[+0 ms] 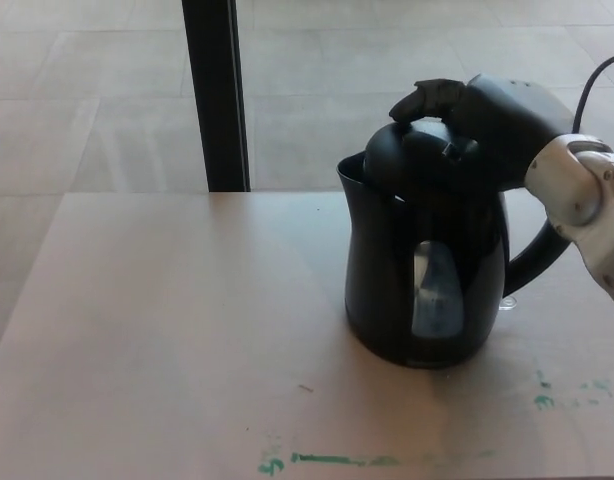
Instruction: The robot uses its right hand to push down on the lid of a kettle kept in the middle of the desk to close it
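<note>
A black electric kettle with a clear water window stands on the light wooden desk, right of centre. Its lid lies down over the opening, with only a thin gap showing at the spout side. My right hand rests on top of the lid from the right. It is open and grips nothing, and its loosely bent fingers drape over the lid's top. The hand hides the lid's rear part and the hinge. The kettle's handle curves out below my wrist. My left hand does not show.
A black vertical post stands behind the desk's far edge, left of the kettle. Green paint marks run along the desk's near edge. A dark cable loops at the top right. Tiled floor lies beyond the desk.
</note>
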Robot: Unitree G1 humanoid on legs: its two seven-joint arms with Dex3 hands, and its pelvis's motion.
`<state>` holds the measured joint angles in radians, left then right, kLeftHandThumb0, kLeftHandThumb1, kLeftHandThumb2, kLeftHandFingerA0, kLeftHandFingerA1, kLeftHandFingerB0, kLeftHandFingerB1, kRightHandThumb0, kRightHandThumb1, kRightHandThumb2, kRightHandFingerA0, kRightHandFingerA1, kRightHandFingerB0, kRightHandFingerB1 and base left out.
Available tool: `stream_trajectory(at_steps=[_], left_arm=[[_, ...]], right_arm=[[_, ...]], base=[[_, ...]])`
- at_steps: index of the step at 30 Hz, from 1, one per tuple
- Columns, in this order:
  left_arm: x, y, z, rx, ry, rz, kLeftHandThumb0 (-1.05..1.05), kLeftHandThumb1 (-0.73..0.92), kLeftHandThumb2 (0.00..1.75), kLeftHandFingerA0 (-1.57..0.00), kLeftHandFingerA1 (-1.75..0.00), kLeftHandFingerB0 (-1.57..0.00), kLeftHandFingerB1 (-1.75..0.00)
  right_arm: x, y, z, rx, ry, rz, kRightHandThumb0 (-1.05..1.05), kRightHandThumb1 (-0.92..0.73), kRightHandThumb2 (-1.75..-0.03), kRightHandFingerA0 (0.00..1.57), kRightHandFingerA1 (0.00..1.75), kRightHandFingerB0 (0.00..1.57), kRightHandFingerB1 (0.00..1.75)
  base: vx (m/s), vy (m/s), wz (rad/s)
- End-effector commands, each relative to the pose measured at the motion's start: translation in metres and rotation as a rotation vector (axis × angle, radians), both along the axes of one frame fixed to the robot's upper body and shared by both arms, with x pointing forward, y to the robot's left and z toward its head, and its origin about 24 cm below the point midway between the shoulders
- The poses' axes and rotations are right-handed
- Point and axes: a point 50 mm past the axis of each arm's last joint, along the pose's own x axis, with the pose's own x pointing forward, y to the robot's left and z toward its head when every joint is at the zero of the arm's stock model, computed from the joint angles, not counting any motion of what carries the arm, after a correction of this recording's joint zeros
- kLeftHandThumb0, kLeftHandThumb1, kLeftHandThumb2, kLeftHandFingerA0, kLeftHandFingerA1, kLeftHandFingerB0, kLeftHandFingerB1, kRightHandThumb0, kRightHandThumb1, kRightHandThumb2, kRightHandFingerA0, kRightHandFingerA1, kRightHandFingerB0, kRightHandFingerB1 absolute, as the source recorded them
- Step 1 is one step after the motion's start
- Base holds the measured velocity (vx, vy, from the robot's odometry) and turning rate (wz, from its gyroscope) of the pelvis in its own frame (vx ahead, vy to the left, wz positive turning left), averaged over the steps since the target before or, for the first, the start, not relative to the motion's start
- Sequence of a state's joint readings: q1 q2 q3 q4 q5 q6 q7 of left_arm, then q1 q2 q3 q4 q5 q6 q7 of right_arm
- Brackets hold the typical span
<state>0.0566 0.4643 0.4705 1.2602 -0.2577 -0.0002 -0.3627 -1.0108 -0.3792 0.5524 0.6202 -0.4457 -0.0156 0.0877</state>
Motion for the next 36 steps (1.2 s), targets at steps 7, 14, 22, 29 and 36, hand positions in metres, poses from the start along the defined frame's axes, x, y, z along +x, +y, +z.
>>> stream_trajectory(at_steps=[7,14,22,29,36], left_arm=[[0.011,0.012,0.012,0.015,-0.022,0.004,-0.83,0.71,1.08,-0.46,-0.58,-0.36,-0.53],[0.014,0.013,0.013,0.014,-0.023,0.01,-0.85,0.71,1.09,-0.43,-0.57,-0.33,-0.51],[0.006,0.011,0.01,0.0,-0.023,0.032,-0.86,0.89,0.67,-0.5,-0.48,-0.37,-0.4],[0.001,0.01,0.008,0.0,-0.008,0.034,-0.87,0.89,0.67,-0.5,-0.48,-0.38,-0.41],[-0.004,0.01,0.007,0.019,0.02,0.008,-0.87,0.91,0.68,-0.53,-0.47,-0.41,-0.4]], right_arm=[[-0.044,0.017,-0.141,-0.663,0.16,0.227,-0.65,-0.86,-0.65,0.52,0.63,0.46,0.5],[-0.049,0.005,-0.157,-0.661,0.172,0.209,-0.64,-0.87,-0.66,0.55,0.71,0.5,0.54],[-0.032,-0.009,-0.119,-0.458,0.199,0.098,-0.63,-0.89,-0.66,0.45,0.57,0.43,0.46],[-0.013,-0.015,-0.065,-0.243,0.181,0.043,-0.62,-0.87,-0.65,0.51,0.56,0.43,0.44],[-0.002,-0.022,-0.016,0.062,0.182,-0.023,-0.6,-0.8,-0.64,0.56,0.55,0.43,0.43]], base=[[0.0,0.0,0.0],[0.0,0.0,0.0],[0.0,0.0,0.0],[0.0,0.0,0.0],[0.0,0.0,0.0]])
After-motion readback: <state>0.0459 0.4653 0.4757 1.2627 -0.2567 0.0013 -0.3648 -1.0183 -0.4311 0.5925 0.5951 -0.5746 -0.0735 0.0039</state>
